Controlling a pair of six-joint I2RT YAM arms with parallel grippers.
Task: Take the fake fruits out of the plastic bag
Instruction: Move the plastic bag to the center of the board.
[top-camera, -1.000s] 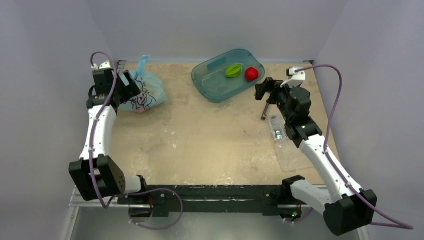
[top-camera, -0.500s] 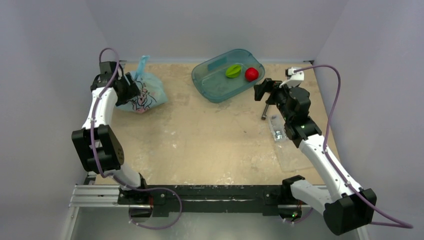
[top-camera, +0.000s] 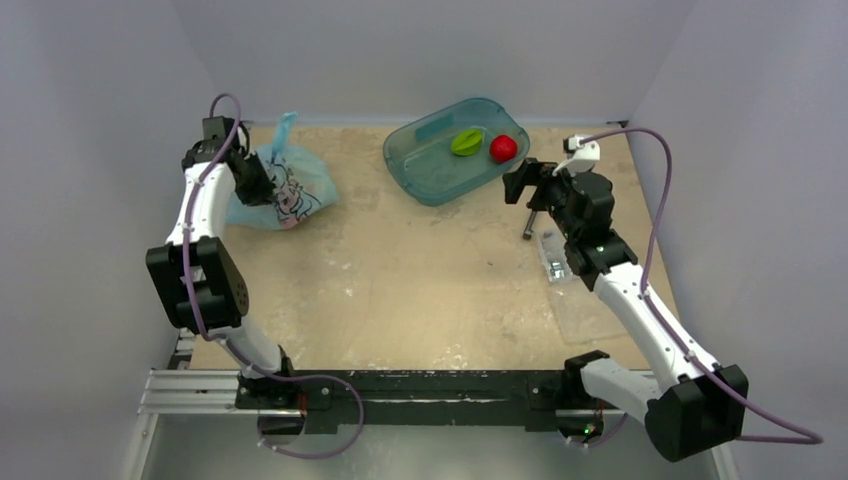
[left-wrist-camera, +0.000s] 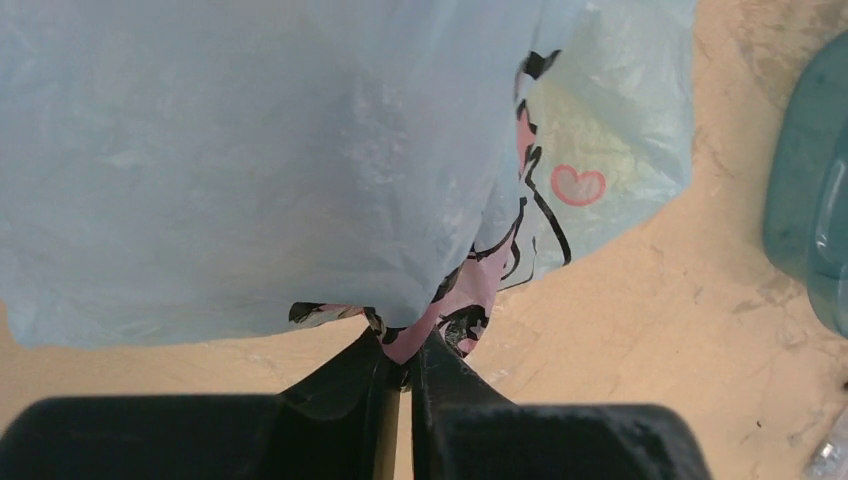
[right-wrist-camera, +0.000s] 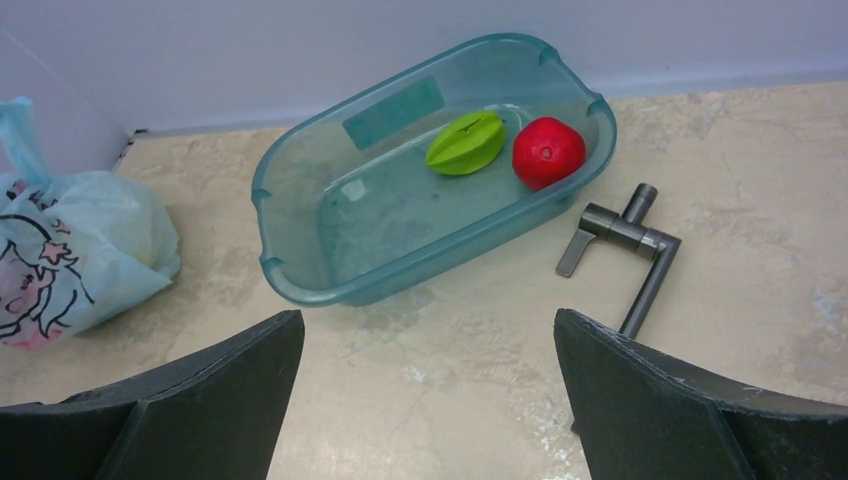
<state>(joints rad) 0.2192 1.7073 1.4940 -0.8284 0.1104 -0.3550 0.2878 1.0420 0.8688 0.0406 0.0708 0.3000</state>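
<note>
The light-blue plastic bag (top-camera: 295, 190) with its cartoon girl print lies at the table's far left. My left gripper (top-camera: 252, 183) is at the bag's left side. In the left wrist view that gripper (left-wrist-camera: 405, 358) is shut on a pink printed fold of the plastic bag (left-wrist-camera: 250, 170), which fills the upper frame. Two fake fruits are in the teal tub. My right gripper (top-camera: 515, 187) hovers near the tub's right end. Its jaws stand wide open in the right wrist view (right-wrist-camera: 430, 335), with only bare table between them. The plastic bag (right-wrist-camera: 75, 250) sits at that view's left edge.
A teal plastic tub (top-camera: 420, 170) at the back holds a green ridged fruit (top-camera: 466, 142) and a bright red round fruit (top-camera: 503, 148). A grey metal crank (right-wrist-camera: 625, 235) lies right of the tub. A clear packet of small metal parts (top-camera: 555, 262) lies under my right forearm.
My left gripper has gone from open to shut on the bag's fold, and its arm has swung in toward the bag. The right arm has barely shifted.
</note>
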